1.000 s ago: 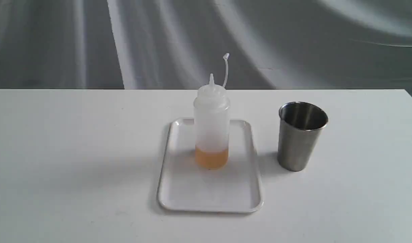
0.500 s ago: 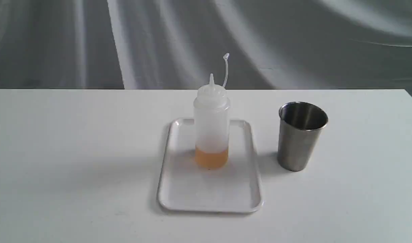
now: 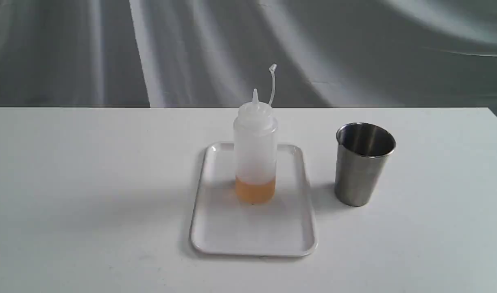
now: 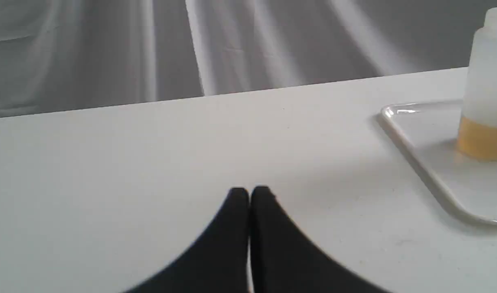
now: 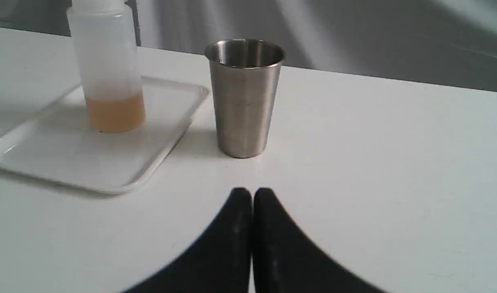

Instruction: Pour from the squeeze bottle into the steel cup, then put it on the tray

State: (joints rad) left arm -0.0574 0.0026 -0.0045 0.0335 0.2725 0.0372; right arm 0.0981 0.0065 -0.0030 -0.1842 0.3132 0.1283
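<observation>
The squeeze bottle [image 3: 255, 150] stands upright on the white tray [image 3: 232, 236], amber liquid at its bottom, cap strap sticking up. To its right on the table stands the steel cup [image 3: 362, 162], upright. Neither gripper shows in the exterior view. In the left wrist view my left gripper [image 4: 249, 193] is shut over bare table, well apart from the tray [image 4: 419, 138] and bottle [image 4: 486, 101]. In the right wrist view my right gripper [image 5: 251, 194] is shut, a short way in front of the cup [image 5: 243, 97], with the bottle [image 5: 108, 69] and tray [image 5: 90, 162] off to one side.
A white table [image 3: 90, 183] carries everything; its far edge meets a grey draped backdrop [image 3: 191, 49]. The table's right corner [image 3: 490, 112] lies beyond the cup.
</observation>
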